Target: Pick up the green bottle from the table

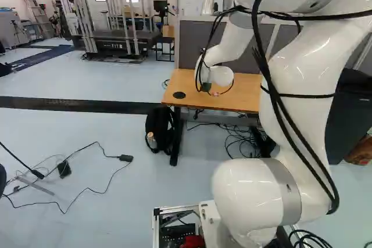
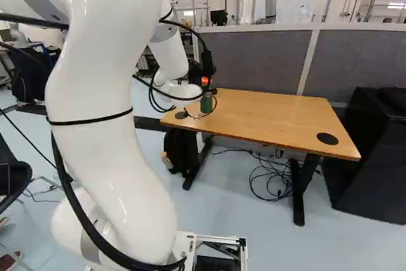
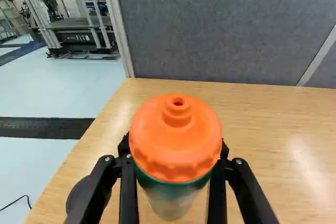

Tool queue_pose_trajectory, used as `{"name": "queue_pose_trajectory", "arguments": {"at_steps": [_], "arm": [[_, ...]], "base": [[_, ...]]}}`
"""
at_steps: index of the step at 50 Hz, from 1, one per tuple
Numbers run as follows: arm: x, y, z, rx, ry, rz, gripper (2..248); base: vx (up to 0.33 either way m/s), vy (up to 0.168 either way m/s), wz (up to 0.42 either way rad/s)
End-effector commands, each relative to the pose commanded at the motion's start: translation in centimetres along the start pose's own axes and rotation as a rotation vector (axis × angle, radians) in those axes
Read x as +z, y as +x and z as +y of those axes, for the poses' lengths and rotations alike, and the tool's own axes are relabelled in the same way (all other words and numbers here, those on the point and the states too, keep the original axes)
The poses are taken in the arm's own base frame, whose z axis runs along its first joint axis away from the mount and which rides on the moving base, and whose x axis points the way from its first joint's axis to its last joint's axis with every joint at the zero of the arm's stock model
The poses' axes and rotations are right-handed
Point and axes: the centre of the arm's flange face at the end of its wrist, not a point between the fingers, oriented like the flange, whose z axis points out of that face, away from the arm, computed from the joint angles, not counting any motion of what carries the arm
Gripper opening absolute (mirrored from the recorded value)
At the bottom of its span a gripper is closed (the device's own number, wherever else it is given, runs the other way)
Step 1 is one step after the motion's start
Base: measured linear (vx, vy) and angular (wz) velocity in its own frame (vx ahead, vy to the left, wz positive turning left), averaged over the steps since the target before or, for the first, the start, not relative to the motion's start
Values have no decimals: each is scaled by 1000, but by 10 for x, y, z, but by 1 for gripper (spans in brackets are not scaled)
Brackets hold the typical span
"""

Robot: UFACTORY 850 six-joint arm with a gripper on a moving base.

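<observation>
We counted one green bottle with an orange plastic cap (image 3: 176, 135), one table with a light wooden top (image 2: 273, 115), two flat round black discs (image 2: 327, 138) in that top, one black fabric backpack (image 1: 158, 121) and one white jointed robot arm (image 1: 302, 79).

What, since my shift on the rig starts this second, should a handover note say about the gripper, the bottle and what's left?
Gripper: the gripper is closed on the green bottle, one finger on each side, below its orange cap.
Bottle: upright, over the near-left end of the table as the right base view shows it, by the black round disc.
Done: gripper brought to the bottle and closed on it.
Left: I can't tell whether its base is off the table; check that, then lift or finish lifting.
</observation>
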Motion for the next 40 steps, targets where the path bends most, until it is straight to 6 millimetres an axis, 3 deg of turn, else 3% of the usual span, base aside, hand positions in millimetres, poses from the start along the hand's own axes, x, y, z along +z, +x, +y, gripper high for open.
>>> {"name": "queue_pose_trajectory", "arguments": {"at_steps": [18, 40], "arm": [[-27, 13, 2, 2, -1, 32, 14], [-76, 23, 6, 6, -4, 75, 14]], "base": [[0, 0, 0], [0, 0, 0]]}}
